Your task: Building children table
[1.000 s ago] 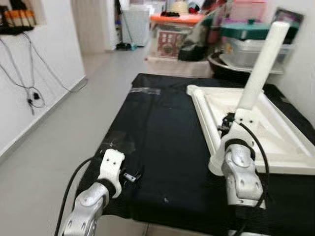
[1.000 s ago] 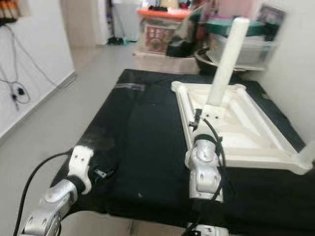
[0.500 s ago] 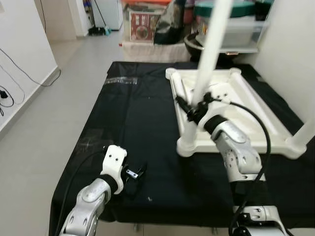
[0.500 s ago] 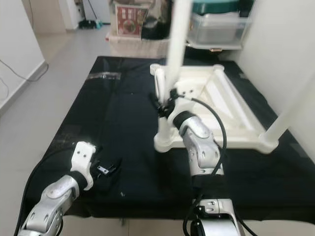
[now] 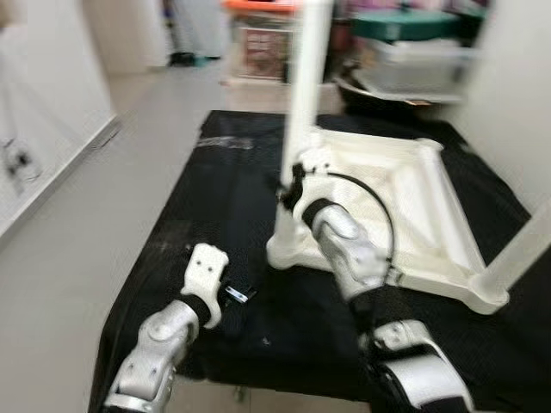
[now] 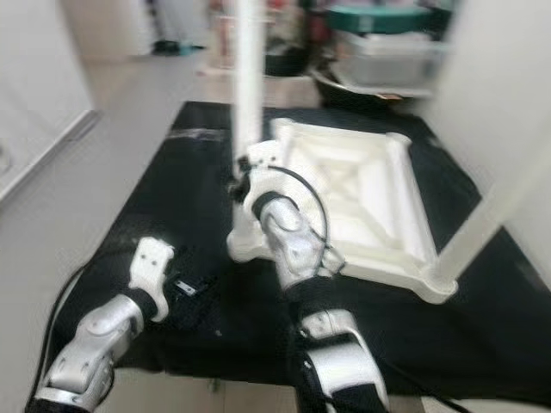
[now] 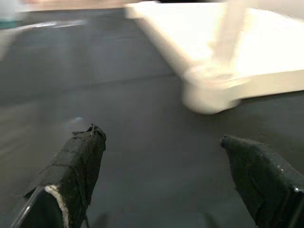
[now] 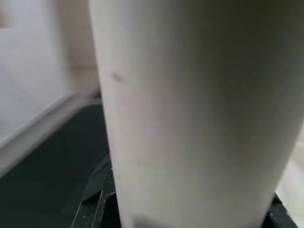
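Observation:
A white child's tabletop [image 5: 405, 194] lies upside down on a black cloth [image 5: 224, 198]. One white leg [image 5: 306, 86] stands upright in the near left corner socket [image 5: 284, 249]. My right gripper [image 5: 291, 185] is shut on that leg near its base; in the right wrist view the leg [image 8: 190, 118] is very close, with a black finger [image 8: 95, 192] beside it. A second white leg [image 5: 527, 248] rises from the near right corner. My left gripper [image 5: 237, 295] rests low over the cloth, open and holding nothing, its fingers [image 7: 78, 159] spread short of the corner socket [image 7: 209, 90].
Storage bins and boxes [image 5: 413, 52] crowd the far end of the cloth. Bare floor [image 5: 103, 198] runs along the left side. A pale wall [image 5: 516, 77] stands close on the right. The cloth's front edge [image 5: 284, 391] is just before me.
The camera has shifted and blurred. The leg in my right gripper is still upright at the near left corner. My left gripper stays on the cloth.

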Tool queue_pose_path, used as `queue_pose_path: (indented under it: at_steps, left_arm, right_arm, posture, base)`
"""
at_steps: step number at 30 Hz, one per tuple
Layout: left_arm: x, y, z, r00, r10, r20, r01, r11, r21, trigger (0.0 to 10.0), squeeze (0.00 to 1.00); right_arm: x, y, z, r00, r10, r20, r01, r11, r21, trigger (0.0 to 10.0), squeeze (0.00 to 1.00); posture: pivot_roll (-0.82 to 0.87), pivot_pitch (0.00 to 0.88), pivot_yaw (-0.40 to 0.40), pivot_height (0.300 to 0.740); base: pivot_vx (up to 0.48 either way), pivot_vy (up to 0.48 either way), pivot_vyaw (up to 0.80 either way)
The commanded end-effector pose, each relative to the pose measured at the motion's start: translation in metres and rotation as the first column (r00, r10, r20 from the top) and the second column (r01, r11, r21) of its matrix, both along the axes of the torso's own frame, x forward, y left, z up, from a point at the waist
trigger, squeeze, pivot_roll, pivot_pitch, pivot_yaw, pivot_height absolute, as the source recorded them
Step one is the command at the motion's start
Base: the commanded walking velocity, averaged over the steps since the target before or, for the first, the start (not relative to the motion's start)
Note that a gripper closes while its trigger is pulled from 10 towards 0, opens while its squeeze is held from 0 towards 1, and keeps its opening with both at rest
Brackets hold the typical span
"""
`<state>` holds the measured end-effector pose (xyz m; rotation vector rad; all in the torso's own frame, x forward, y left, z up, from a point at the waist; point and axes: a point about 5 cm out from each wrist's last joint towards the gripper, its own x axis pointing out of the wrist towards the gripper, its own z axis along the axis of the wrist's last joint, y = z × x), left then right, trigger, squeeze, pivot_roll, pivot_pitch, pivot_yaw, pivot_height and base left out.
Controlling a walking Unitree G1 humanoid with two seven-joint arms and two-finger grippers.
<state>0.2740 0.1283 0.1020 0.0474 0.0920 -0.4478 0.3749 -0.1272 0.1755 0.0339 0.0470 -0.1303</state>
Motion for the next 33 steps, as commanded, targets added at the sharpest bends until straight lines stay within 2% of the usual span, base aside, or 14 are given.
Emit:
queue_pose_path:
  at_steps: [1,3,6,7,9,10,11,16,17,25,26,28,29,33]
  left_arm:
    - [-0.004,-0.003,-0.003,1.0,-0.011,-0.019,0.011,1.0,-0.007,10.0,0.0]
    - [-0.004,-0.003,-0.003,1.0,-0.013,-0.02,0.013,1.0,-0.004,10.0,0.0]
    - [-0.003,-0.003,-0.004,1.0,-0.022,-0.022,0.022,1.0,0.0,10.0,0.0]
    - [-0.001,-0.003,-0.005,0.999,-0.023,-0.023,0.023,1.0,0.005,10.0,0.0]
    - [0.002,-0.002,-0.003,1.0,-0.024,-0.018,0.024,1.0,0.005,10.0,0.0]
    - [0.004,-0.003,-0.001,1.0,-0.025,-0.013,0.025,1.0,0.004,10.0,0.0]
    - [0.005,-0.003,0.001,1.0,-0.027,-0.007,0.027,1.0,0.003,10.0,0.0]
    - [0.005,-0.004,0.002,1.0,-0.03,-0.004,0.03,1.0,0.0,10.0,0.0]
    - [0.004,-0.003,0.002,1.0,-0.03,-0.005,0.03,1.0,0.001,10.0,0.0]
    - [0.005,-0.002,0.002,1.0,-0.02,0.003,0.02,1.0,0.0,10.0,0.0]
    - [0.004,-0.003,0.002,1.0,-0.021,0.003,0.021,1.0,0.001,10.0,0.0]
    - [0.004,-0.004,0.002,1.0,-0.021,0.002,0.021,1.0,0.001,10.0,0.0]
    - [0.003,-0.004,0.002,1.0,-0.022,0.002,0.022,1.0,0.002,10.0,0.0]
    - [0.003,-0.002,0.002,1.0,-0.02,0.0,0.02,1.0,0.006,10.0,0.0]
  right_arm:
    - [-0.031,-0.056,-0.049,0.937,-0.286,-0.203,0.278,0.958,-0.068,0.0,0.0]
    - [-0.038,-0.059,-0.049,0.934,-0.296,-0.198,0.287,0.955,-0.073,0.0,0.0]
    - [-0.052,-0.06,-0.046,0.945,-0.286,-0.158,0.272,0.957,-0.106,4.7,0.0]
    - [-0.056,-0.054,-0.044,0.959,-0.242,-0.146,0.228,0.968,-0.104,10.0,0.0]
    - [-0.056,-0.042,-0.039,0.984,-0.137,-0.115,0.13,0.989,-0.068,10.0,0.0]
    - [-0.056,-0.033,-0.03,0.996,-0.073,-0.051,0.071,0.997,-0.042,10.0,0.75]
    - [-0.053,-0.022,-0.017,1.0,0.005,0.02,-0.005,1.0,-0.008,10.0,1.0]
    - [-0.033,-0.006,0.014,0.956,0.271,0.109,-0.279,0.959,0.058,10.0,0.87]
    - [-0.026,-0.004,0.027,0.913,0.377,0.156,-0.394,0.915,0.092,10.0,0.0]
    - [-0.026,0.027,0.046,0.521,0.81,0.269,-0.852,0.509,0.118,10.0,0.0]
    - [-0.029,0.033,0.04,0.475,0.842,0.256,-0.879,0.464,0.108,7.6,0.0]
    - [-0.032,0.037,0.037,0.449,0.858,0.248,-0.893,0.439,0.101,7.6,0.0]
    - [-0.033,0.043,0.031,0.43,0.872,0.235,-0.903,0.418,0.098,0.0,0.0]
    - [-0.029,0.047,0.018,0.493,0.853,0.172,-0.87,0.479,0.117,0.0,0.0]
  posture:
    - [0.02,0.0,-0.046,0.74]
    - [0.02,0.0,-0.046,0.74]
    - [0.0,0.0,-0.039,0.74]
    - [0.0,0.0,-0.037,0.74]
    - [-0.01,0.0,-0.036,0.74]
    - [0.0,0.0,-0.037,0.74]
    - [0.0,0.0,-0.037,0.74]
    - [0.0,0.0,-0.035,0.74]
    - [0.01,0.0,-0.036,0.74]
    - [0.04,0.0,-0.053,0.74]
    - [0.04,0.0,-0.056,0.74]
    - [0.04,0.0,-0.057,0.74]
    - [0.05,0.0,-0.058,0.74]
    - [0.05,0.0,-0.06,0.74]
  base:
    - [0.0,0.0,0.0]
    - [0.0,0.0,0.0]
    - [0.0,0.0,0.0]
    - [0.0,0.0,0.0]
    - [0.0,0.0,0.0]
    - [0.0,0.0,0.0]
    - [0.0,0.0,0.0]
    - [0.0,0.0,0.0]
    - [0.0,0.0,0.0]
    - [0.0,0.0,0.0]
    - [0.0,0.0,0.0]
    - [0.0,0.0,0.0]
    - [0.0,0.0,0.0]
    - [0.0,0.0,0.0]
